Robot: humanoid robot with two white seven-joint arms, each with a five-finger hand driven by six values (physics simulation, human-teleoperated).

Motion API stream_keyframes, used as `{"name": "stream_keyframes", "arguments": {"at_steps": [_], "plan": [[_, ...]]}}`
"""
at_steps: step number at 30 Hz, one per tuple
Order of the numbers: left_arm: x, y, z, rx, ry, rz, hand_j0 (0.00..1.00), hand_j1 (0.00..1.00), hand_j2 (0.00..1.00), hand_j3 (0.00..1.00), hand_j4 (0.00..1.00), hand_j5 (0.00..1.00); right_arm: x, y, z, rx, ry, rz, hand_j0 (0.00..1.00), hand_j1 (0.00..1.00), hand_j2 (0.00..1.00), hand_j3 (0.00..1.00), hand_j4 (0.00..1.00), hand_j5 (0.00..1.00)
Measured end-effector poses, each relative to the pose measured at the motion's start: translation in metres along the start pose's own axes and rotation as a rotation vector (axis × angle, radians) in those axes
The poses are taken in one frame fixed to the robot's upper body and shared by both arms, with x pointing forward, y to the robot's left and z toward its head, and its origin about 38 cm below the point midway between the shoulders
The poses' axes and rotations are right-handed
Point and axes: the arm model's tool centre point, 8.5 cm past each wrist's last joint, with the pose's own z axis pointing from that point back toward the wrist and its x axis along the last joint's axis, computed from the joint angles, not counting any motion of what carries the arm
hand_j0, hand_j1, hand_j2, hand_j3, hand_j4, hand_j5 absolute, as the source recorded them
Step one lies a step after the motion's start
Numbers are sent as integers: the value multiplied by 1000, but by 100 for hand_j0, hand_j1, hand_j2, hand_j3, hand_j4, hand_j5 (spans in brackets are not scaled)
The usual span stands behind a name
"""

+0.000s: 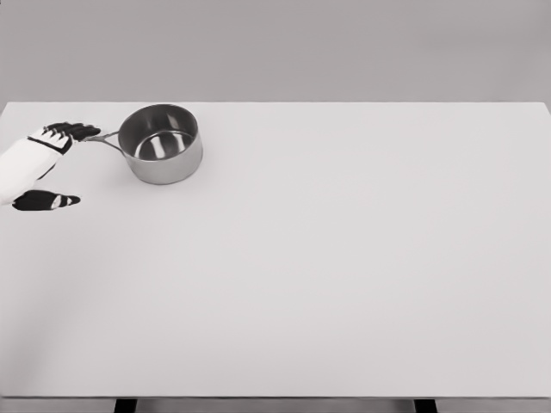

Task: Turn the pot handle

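A shiny steel pot [160, 144] stands upright and empty on the white table [327, 258], at the far left. Its thin handle [103, 138] sticks out to the left. My left hand [65, 165] comes in from the left edge, with a white palm and black fingers. The fingers [71, 131] reach the tip of the handle from the far side and seem to touch it. The thumb [50, 201] is spread wide, well nearer to me than the handle and apart from it. The hand is open and holds nothing. My right arm is out of view.
The table's left edge runs just beside my left hand. The back edge lies a short way beyond the pot. Bare tabletop stretches to the right of the pot and toward me.
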Motion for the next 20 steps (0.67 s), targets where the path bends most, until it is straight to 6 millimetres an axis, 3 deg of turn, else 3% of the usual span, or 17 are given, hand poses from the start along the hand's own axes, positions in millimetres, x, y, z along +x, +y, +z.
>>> {"name": "stream_keyframes", "arguments": {"at_steps": [4,7,8,11,15,20], "plan": [[24,40,24,141,-49,-4,100,100,100,100,100,100,0,0,0,0,0,0,100,100,100,100,100,100],[35,46,34,204,-69,47,100,100,100,100,100,100,0,0,0,0,0,0,100,100,100,100,100,100],[37,43,37,213,-73,69,100,100,100,100,100,100,0,0,0,0,0,0,100,100,100,100,100,100],[57,6,50,142,-91,154,100,100,100,100,100,100,0,0,0,0,0,0,100,100,100,100,100,100],[92,-26,35,56,-192,208,100,100,100,100,100,100,0,0,0,0,0,0,100,100,100,100,100,100],[108,-40,26,8,-241,211,100,100,100,100,100,100,0,0,0,0,0,0,100,100,100,100,100,100]]}}
